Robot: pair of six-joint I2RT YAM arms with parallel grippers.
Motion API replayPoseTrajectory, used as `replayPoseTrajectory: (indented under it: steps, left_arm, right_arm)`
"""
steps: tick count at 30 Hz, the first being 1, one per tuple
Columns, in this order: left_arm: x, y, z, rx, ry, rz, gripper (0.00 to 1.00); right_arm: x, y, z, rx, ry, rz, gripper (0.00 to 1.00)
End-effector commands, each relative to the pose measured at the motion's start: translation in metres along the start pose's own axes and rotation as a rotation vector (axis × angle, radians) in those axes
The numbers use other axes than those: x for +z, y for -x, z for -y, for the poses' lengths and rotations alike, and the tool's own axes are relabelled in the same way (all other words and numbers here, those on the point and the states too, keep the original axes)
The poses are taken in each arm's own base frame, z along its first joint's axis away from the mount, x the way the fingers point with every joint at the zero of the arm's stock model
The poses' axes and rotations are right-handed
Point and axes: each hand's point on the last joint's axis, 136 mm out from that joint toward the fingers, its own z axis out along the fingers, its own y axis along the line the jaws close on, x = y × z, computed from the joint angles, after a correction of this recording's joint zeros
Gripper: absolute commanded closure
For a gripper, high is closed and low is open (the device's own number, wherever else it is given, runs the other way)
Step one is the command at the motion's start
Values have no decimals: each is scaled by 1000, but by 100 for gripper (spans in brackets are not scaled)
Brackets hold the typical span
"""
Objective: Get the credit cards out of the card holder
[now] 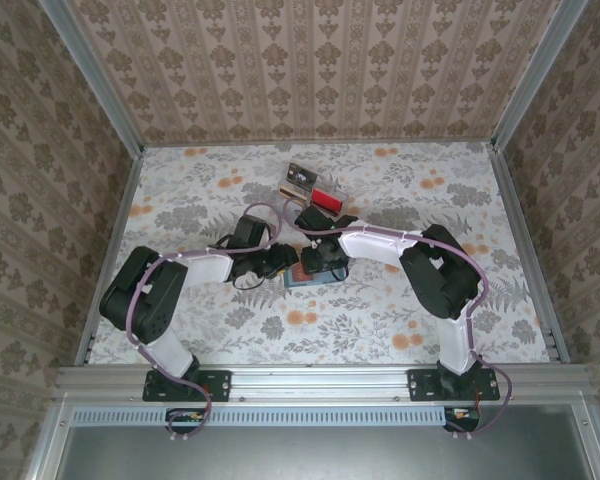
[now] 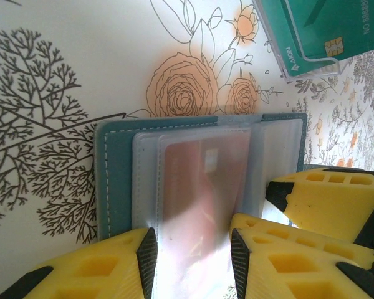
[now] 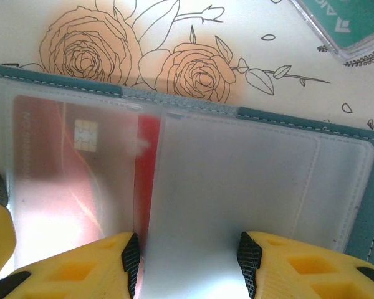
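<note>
The slate-blue card holder (image 1: 310,277) lies open on the flowered table, its clear sleeves facing up. A red credit card (image 3: 68,162) with a chip sits inside one sleeve. My left gripper (image 2: 193,249) is over that sleeve; its pads hover part open just above the red card (image 2: 202,180). My right gripper (image 3: 190,255) is on the neighbouring empty sleeve (image 3: 237,180), jaws apart, its pads resting on the plastic. In the top view the left gripper (image 1: 285,262) and right gripper (image 1: 320,262) meet over the holder.
A clear plastic tray (image 2: 293,65) with a teal card (image 2: 311,31) lies just beyond the holder. A gold-striped card (image 1: 300,180) and a red one (image 1: 327,198) lie farther back. Patterned walls close in the table.
</note>
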Motion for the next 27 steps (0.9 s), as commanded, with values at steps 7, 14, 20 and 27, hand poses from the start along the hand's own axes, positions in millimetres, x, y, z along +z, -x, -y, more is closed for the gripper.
replayPoseTrajectory:
  steps: [7,14,20,27]
  left_arm:
    - [0,-3,-11,48,102,-27,60]
    - [8,-6,3,87,62,-54,62]
    - [7,-8,4,82,47,-52,63]
    - [2,-5,6,91,42,-36,70]
  right_arm:
    - [32,-49,21,-5,-48,-173,49]
    - [33,-50,21,-4,-48,-178,49]
    - [31,-49,19,-4,-40,-173,50]
    - [26,-42,18,1,-28,-153,50]
